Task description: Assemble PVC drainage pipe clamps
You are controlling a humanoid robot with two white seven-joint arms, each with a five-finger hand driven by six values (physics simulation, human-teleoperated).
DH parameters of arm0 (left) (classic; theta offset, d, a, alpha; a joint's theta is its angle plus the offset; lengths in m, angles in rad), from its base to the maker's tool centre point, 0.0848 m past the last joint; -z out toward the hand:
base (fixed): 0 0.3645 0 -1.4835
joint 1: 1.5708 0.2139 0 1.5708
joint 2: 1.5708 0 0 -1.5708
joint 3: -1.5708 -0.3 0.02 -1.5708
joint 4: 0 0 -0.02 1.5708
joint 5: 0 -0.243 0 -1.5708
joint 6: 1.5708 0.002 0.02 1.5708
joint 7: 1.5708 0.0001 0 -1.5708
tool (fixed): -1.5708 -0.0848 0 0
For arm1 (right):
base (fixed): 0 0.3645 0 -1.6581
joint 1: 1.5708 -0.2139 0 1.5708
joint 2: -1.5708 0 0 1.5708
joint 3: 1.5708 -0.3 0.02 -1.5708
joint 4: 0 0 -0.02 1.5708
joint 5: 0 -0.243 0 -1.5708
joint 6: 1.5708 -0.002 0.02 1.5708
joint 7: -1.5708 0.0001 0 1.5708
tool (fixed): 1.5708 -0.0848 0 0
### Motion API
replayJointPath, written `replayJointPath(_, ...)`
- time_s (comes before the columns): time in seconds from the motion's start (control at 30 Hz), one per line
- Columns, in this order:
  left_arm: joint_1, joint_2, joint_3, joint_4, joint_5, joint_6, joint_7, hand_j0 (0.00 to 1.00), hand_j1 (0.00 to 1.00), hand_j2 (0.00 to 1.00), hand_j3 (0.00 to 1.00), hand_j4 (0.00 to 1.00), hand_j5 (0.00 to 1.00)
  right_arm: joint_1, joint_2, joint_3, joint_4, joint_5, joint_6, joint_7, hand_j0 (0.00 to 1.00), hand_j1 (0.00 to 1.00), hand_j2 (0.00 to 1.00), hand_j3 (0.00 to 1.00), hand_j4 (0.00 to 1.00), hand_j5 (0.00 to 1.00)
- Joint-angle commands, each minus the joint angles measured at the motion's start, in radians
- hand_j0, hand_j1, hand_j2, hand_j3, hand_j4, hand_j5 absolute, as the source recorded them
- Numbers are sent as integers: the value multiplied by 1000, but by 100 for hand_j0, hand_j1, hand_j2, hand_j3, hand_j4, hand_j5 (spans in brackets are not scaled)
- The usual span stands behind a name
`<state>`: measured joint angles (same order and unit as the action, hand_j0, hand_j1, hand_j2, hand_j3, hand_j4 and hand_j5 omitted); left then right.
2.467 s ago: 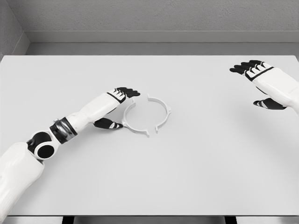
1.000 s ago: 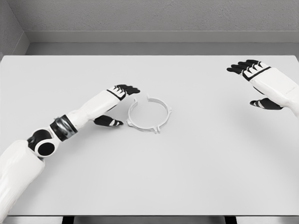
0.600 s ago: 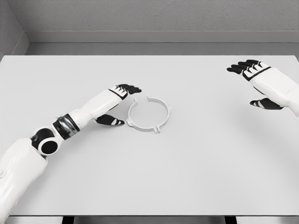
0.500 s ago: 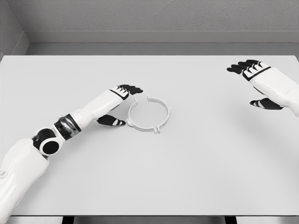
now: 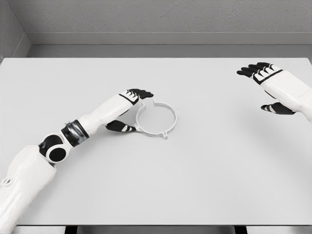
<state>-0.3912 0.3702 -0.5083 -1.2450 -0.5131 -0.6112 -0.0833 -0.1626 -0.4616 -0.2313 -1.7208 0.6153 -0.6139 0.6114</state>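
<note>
Two white half-ring clamp pieces lie as a ring still open at the top, the pipe clamp [image 5: 157, 119], near the middle of the white table [image 5: 195, 170]. My left hand [image 5: 130, 109] is at the ring's left side, fingers [image 5: 140, 93] stretched flat over its upper left edge and thumb [image 5: 122, 127] at its lower left. The hand is open and grasps nothing. My right hand [image 5: 265, 87] hovers open at the far right, well away from the ring.
A grey wall [image 5: 161, 19] runs behind the table's far edge. The table's near edge shows along the bottom of the picture.
The two half rings, apart at first, now meet at the bottom but are still open at the top. My left hand has slid right and sits against the ring's left side. The right hand has stayed still.
</note>
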Motion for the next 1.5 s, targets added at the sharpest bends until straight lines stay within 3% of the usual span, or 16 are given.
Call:
replayJointPath(0.0, 0, -8, 1, -1, 7, 0, 0, 100, 100, 100, 100, 100, 100, 0, 0, 0, 0, -6, 3, -1, 100, 100, 100, 100, 100, 100)
replayJointPath(1.47, -2, -51, 14, 2, 10, 0, 1, 100, 100, 100, 100, 100, 100, 0, 0, 0, 0, -6, 3, -1, 100, 100, 100, 100, 100, 100)
